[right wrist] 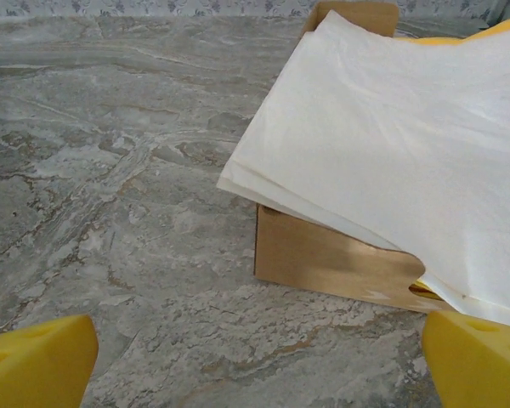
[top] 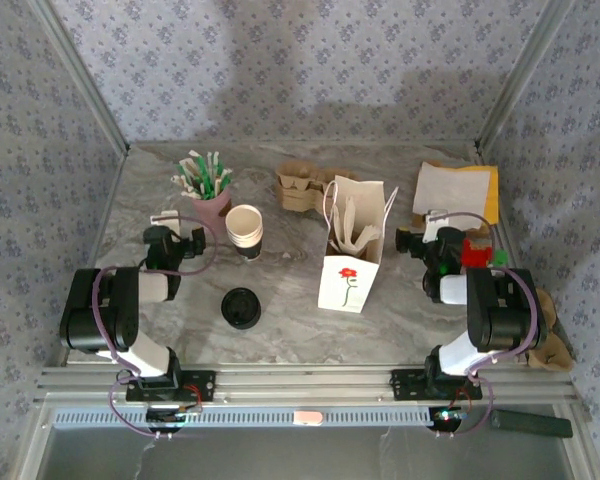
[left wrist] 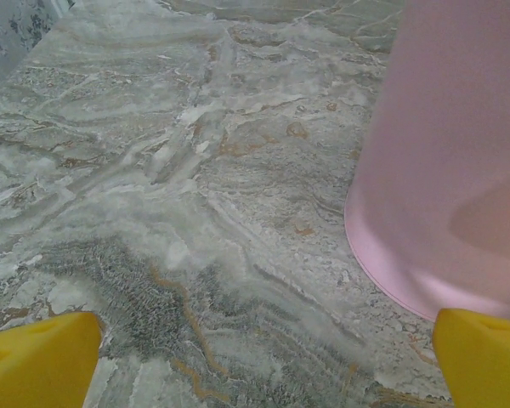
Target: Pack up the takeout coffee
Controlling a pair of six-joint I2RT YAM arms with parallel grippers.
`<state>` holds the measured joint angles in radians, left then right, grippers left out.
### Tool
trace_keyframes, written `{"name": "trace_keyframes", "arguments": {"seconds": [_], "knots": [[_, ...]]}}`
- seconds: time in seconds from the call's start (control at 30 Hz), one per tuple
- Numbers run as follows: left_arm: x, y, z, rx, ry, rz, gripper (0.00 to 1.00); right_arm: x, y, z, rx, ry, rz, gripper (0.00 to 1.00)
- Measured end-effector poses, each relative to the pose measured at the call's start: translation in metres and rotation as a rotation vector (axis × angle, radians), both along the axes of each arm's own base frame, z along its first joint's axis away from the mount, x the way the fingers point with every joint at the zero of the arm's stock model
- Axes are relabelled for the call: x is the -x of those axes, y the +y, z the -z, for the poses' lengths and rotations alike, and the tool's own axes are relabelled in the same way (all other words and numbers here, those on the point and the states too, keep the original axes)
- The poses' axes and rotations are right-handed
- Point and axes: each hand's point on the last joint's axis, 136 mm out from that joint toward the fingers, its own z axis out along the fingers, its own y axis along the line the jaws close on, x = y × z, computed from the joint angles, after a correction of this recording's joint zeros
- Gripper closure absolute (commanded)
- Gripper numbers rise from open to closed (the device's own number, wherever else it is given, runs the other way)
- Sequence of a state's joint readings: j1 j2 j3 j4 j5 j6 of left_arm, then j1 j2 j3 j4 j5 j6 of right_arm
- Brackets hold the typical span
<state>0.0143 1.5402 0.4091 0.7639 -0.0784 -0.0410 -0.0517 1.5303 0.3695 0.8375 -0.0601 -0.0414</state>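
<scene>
Bag open, coffee outside, grippers free.
The bag (top: 352,262) stands upright in the middle of the table (top: 300,335), mouth up, likely to take a cup from above; something pale seems already inside. The right gripper (right wrist: 259,374), jaws wide and empty, faces the napkins (right wrist: 391,127); the left gripper (left wrist: 259,374), equally wide and empty, sits by the pink cup (left wrist: 450,153). The coffee (top: 241,307) is at the bag's 8 o'clock, with the cup stack (top: 245,228) at 12 from it, perhaps in the way.

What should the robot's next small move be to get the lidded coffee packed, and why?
Probably swing the left gripper, open and empty, toward the takeout coffee. That cup stands on the left arm's side of the table, left of the paper bag, while the gripper now faces the pink straw cup instead.
</scene>
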Motion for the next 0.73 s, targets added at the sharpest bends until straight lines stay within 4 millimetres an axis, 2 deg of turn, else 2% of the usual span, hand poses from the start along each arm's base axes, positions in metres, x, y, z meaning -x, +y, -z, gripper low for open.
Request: {"name": "trace_keyframes", "arguments": {"seconds": [0.73], "knots": [[-0.0001,-0.0007,-0.0001,0.002,0.0,0.004,0.0,-0.0009,0.0013,-0.0005,0.005,0.0,0.002,0.0]]}}
